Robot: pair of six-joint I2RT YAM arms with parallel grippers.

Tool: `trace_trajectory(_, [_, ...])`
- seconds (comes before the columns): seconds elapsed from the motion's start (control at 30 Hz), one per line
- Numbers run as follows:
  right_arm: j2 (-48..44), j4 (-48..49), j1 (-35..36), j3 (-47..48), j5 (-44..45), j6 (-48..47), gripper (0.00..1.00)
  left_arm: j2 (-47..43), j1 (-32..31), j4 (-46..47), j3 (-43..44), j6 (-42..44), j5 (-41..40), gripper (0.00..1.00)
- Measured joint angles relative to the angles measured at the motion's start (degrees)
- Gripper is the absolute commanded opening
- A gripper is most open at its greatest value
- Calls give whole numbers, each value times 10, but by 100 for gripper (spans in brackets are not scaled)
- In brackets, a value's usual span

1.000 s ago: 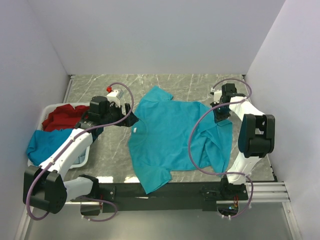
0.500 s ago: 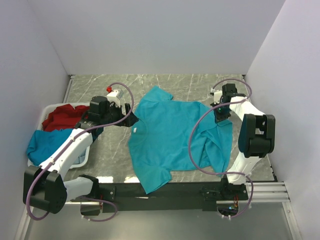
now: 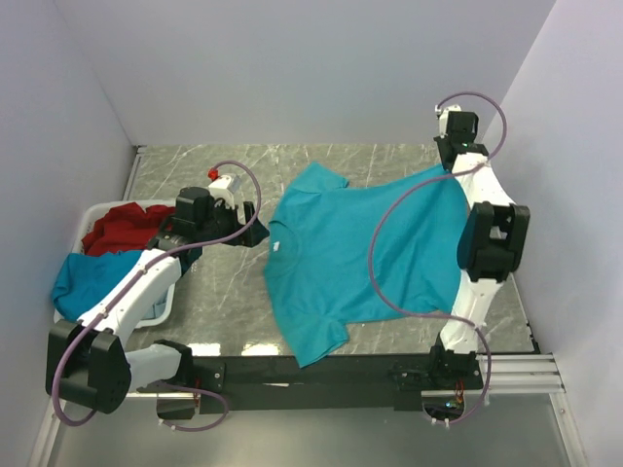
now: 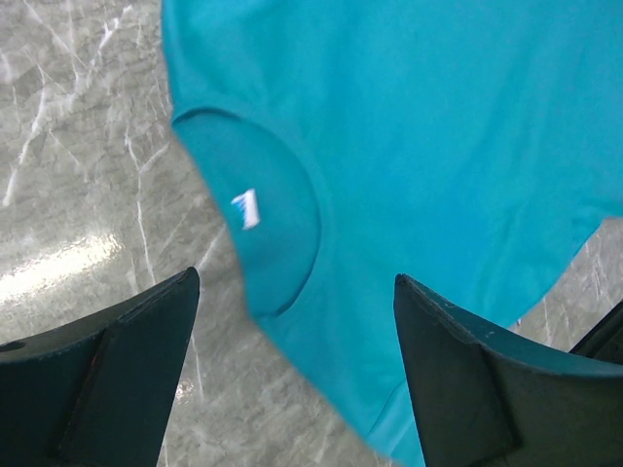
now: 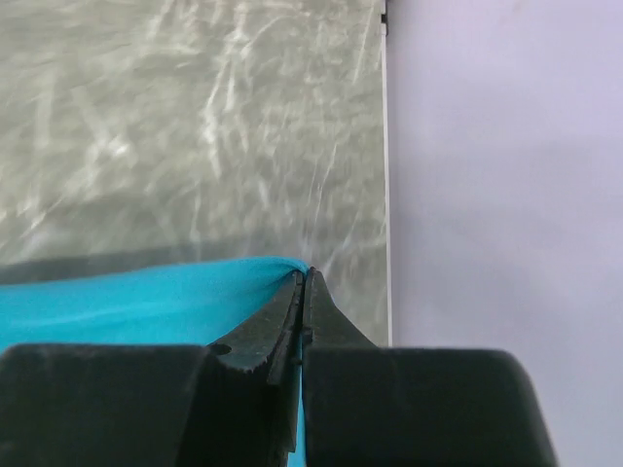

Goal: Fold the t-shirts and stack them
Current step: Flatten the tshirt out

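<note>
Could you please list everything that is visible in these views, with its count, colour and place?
teal-blue short-sleeved cloth t-shirt: one, teal-blue, spread across the table's middle.
red cloth shirt: one, red, bunched in the basket.
blue cloth shirt: one, blue, draped over the basket's near rim.
white plastic basket: one, white, table's left side.
grey marble-patterned table: one, grey, under everything.
left gripper: one, black, open above the t-shirt's collar.
right gripper: one, black, shut on the t-shirt's far right edge.
</note>
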Motion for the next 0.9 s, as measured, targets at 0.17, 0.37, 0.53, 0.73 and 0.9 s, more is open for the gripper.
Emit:
trace_trajectory(0.17, [129,19,0,82,30,-24,0,16,0,7,0,0,0,88])
trace_trajectory(0.37, [200,11,0,87,47,-45,0,97,2,21,49,-31,0,88])
trace_trajectory(0.53, [202,27,0,94,54,-53,0,280,3,51,247,-68,-7,87])
trace_trajectory(0.73, [206,27,0,122,49,-51,0,556,4,58,564,-88,-21,74])
trace_trajectory(0.9, [206,25,0,123,39,-50,0,742,6,25,767,-80,-20,50])
